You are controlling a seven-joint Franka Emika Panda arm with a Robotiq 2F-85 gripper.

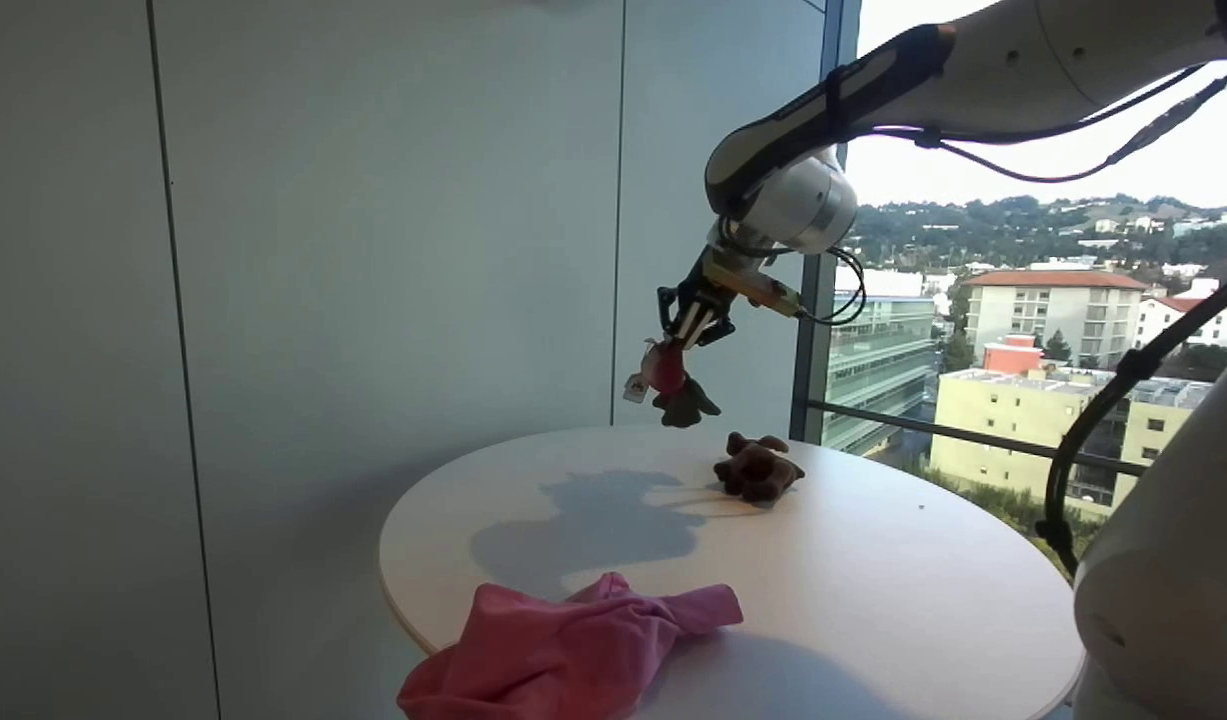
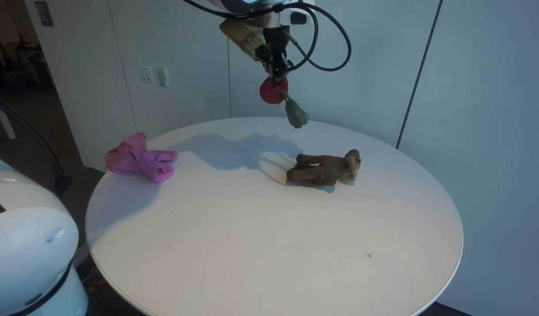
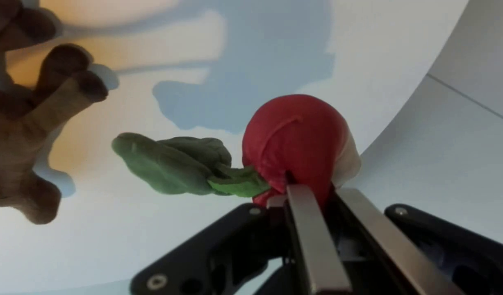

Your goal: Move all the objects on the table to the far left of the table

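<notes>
My gripper (image 1: 691, 335) is shut on a red plush toy (image 1: 665, 368) with green leaves and a pale end. It holds the toy in the air above the far part of the white round table (image 2: 260, 245). In the wrist view the fingers (image 3: 319, 190) pinch the red body (image 3: 294, 131), and the green leaves (image 3: 165, 164) stick out to the left. A brown stuffed animal (image 2: 324, 170) lies on the table below, also seen in an exterior view (image 1: 758, 468) and partly in the wrist view (image 3: 13, 135). A pink cloth (image 1: 573, 650) lies crumpled at the table edge, also in an exterior view (image 2: 139, 160).
A pale wall (image 1: 393, 250) stands close behind the table. A large window (image 1: 1023, 400) is beside it. The robot's base (image 2: 27, 245) stands at the table's side. A tiny dark speck (image 2: 369, 255) lies on the tabletop. The arm's shadow falls across the table.
</notes>
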